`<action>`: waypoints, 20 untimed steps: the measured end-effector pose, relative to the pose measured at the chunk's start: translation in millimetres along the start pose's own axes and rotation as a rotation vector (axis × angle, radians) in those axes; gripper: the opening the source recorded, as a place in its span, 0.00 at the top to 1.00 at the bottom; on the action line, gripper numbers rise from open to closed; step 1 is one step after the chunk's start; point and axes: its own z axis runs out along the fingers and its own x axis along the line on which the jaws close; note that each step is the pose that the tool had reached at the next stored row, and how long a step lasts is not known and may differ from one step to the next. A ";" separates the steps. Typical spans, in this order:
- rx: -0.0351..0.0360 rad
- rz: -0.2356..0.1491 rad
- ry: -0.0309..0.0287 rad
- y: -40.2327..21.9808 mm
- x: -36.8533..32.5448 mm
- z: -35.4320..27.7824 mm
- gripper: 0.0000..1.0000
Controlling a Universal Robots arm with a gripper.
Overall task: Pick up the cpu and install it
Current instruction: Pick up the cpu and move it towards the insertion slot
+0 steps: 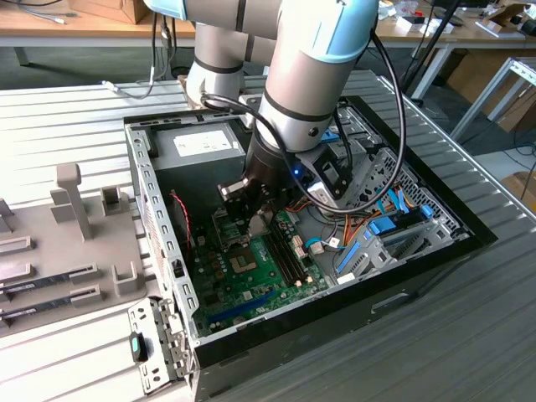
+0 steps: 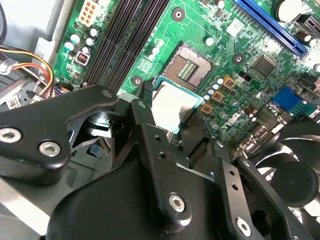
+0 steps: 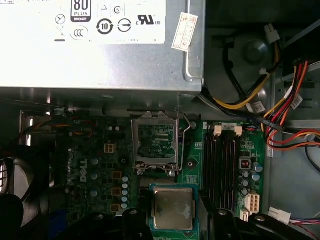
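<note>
The cpu [image 2: 172,107], a small square chip with a silvery top and pale rim, sits between the black fingers of my gripper [image 2: 170,114], which is shut on its edges. In the first wrist view the cpu [image 3: 173,207] hangs just short of the open socket [image 3: 156,142], whose metal frame and lever stand raised. The socket [image 2: 190,67] shows its bare contact field on the green motherboard, a little beyond the chip. In the exterior view my gripper [image 1: 255,216] hovers low over the motherboard [image 1: 251,276] inside the open computer case.
The grey power-supply box [image 1: 201,146] lies close behind the socket. Black memory slots [image 3: 222,160] run beside it, and coloured cables [image 3: 280,115] and a drive cage [image 1: 394,226] crowd the exterior view's right. A grey parts fixture [image 1: 75,226] stands outside the case at the left.
</note>
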 end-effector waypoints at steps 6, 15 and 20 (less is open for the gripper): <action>0.0000 0.000 0.0000 0.0 0.0 1.7 0.53; 0.0000 0.000 0.0000 0.0 -0.1 4.1 0.53; -0.0001 0.000 -0.0001 0.0 -0.1 5.4 0.53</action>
